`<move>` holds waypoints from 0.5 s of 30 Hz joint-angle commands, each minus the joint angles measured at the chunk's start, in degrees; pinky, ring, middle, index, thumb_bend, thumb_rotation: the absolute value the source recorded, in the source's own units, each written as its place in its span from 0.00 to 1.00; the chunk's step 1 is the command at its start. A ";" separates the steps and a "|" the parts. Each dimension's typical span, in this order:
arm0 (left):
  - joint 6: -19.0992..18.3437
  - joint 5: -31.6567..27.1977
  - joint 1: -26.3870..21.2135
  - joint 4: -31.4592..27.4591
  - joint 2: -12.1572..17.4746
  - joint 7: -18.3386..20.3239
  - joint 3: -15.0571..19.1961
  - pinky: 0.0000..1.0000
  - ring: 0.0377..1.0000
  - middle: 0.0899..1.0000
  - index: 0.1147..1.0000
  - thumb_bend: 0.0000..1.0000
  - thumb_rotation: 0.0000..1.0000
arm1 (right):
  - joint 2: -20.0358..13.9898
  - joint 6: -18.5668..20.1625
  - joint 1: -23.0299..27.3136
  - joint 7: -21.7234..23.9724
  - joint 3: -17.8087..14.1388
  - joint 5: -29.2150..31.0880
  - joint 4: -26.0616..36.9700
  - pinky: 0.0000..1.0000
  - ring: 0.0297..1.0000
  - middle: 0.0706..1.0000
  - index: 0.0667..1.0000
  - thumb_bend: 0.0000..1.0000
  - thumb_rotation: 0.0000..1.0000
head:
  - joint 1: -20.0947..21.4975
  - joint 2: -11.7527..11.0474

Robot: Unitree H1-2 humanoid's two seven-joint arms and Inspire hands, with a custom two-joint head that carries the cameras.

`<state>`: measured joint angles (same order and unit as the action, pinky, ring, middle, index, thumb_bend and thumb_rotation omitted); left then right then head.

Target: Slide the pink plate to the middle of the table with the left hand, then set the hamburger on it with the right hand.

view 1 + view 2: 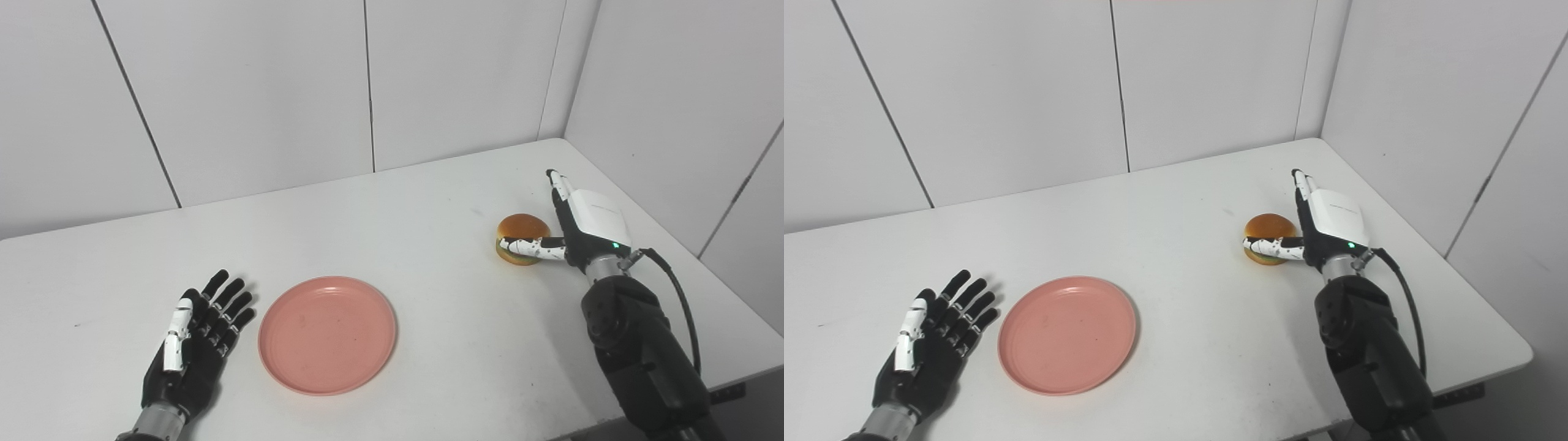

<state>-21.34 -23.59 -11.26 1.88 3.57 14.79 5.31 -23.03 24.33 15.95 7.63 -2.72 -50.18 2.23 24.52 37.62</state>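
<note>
Your left hand [193, 343] lies flat on the bench [429, 202] near its front edge, fingers spread and holding nothing, just beside the pink plate [327, 334]. Your right hand [576, 223] is wide open against the hamburger [520, 228] toward the bench's right edge, thumb across its front, fingers straight.

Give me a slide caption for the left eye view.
Right hand reaches the hamburger; open left hand rests beside the pink plate.
</note>
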 commanded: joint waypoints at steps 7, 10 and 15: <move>-0.48 -0.21 -0.45 0.11 0.78 -0.24 0.26 0.94 0.92 0.91 0.89 0.33 1.00 | -1.23 0.26 4.68 -3.19 2.44 1.14 -4.51 0.79 0.92 0.96 0.98 0.99 0.65 | -0.13 0.22; -0.64 -0.43 -0.49 0.32 0.78 -0.18 0.38 0.94 0.92 0.91 0.89 0.33 1.00 | -1.34 0.73 5.58 -3.48 3.25 1.22 -6.51 0.81 0.93 0.96 0.98 1.00 0.66 | -0.12 0.34; -0.46 -0.43 -0.48 0.33 0.84 0.03 0.28 0.95 0.92 0.92 0.90 0.33 1.00 | -1.53 1.04 7.00 -4.23 4.09 1.11 -9.70 0.80 0.92 0.95 0.98 1.00 0.66 | -0.34 0.49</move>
<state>-21.38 -23.66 -11.26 1.90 3.77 14.82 5.35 -23.10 24.48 20.01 5.49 1.53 -49.16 -8.01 24.26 38.14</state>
